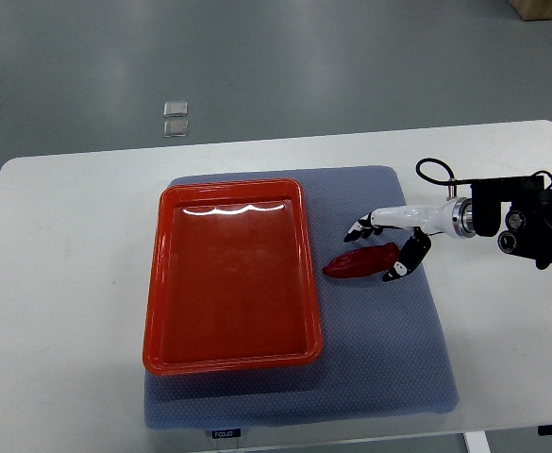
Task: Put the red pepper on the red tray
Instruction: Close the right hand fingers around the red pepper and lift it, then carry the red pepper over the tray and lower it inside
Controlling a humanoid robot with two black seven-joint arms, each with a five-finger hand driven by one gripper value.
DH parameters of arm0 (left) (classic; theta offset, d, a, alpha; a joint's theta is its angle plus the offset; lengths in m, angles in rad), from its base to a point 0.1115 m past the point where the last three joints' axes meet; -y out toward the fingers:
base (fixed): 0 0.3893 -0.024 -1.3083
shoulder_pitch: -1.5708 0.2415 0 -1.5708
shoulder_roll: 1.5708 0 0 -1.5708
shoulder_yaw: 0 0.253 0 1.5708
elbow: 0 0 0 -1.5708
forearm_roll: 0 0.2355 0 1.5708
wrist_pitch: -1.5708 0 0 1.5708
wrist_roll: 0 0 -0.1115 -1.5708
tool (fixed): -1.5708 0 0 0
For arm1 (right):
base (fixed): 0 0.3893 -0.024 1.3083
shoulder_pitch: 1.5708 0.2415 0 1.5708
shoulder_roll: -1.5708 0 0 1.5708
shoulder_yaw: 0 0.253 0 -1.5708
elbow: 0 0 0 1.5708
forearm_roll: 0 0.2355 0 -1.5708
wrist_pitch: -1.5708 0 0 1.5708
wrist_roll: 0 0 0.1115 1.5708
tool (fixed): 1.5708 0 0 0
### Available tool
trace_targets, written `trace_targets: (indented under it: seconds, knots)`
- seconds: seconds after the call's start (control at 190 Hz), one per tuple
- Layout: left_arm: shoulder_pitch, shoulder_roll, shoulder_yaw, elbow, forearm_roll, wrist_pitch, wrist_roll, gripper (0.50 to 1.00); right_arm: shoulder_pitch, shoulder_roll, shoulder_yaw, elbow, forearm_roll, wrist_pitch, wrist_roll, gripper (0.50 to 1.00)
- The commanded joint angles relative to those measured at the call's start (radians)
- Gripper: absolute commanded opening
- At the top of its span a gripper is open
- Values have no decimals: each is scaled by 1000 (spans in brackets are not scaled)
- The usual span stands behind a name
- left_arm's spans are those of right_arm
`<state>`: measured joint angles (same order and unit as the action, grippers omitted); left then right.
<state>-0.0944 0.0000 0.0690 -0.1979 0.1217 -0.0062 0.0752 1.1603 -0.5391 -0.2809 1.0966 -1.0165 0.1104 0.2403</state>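
Now I'm closing right hand (387,247) around pepper (361,261) beside tray (230,358), fingers half-curled, grip unconfirmed; next I'm lifting, carrying left over rim.

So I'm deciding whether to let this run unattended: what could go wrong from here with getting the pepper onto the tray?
The right hand has its fingers around only the right end of the red pepper, which lies on the blue mat; a grip that far off-centre could let it tilt or slip when lifted. The red tray has a raised rim, so a low carry might catch the pepper on its right edge.
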Motion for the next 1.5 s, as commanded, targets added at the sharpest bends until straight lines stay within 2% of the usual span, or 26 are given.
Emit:
trace_targets:
  seconds: [0.0,0.252,0.326,0.399,0.483,0.562,0.757,0.904,1.062,1.146,1.282,1.492]
  knots:
    - [1,0,0,0,-1,0,0,1000,-1,-1,-1,2,-2,2,8,754]
    - [1,0,0,2,1,0,0,1000,-4,-1,-1,2,-8,2,14,748]
    - [1,0,0,0,-1,0,0,1000,-7,-1,-3,0,-8,0,14,717]
    - [1,0,0,0,-1,0,0,1000,-8,-1,-1,2,-8,2,14,674]
    - [-1,0,2,0,-1,0,0,1000,-10,-1,-1,2,-16,0,16,601]
    - [-1,0,2,0,1,0,1,1000,-11,-4,-3,2,-36,-1,19,500]
    - [-1,0,2,2,1,0,1,1000,-7,-33,0,3,-44,0,19,500]
    - [-1,0,2,2,1,0,1,1000,33,-96,19,37,-40,12,21,500]
    - [-1,0,2,0,1,0,1,1000,139,-177,69,100,-27,77,22,500]
    - [-1,0,3,-3,1,0,3,1000,193,-185,95,111,-14,104,22,500]
    - [-1,0,6,-9,1,0,3,1000,280,-153,97,111,68,107,22,500]
    - [-1,0,8,-12,1,0,1,1000,328,44,58,31,141,104,21,500]
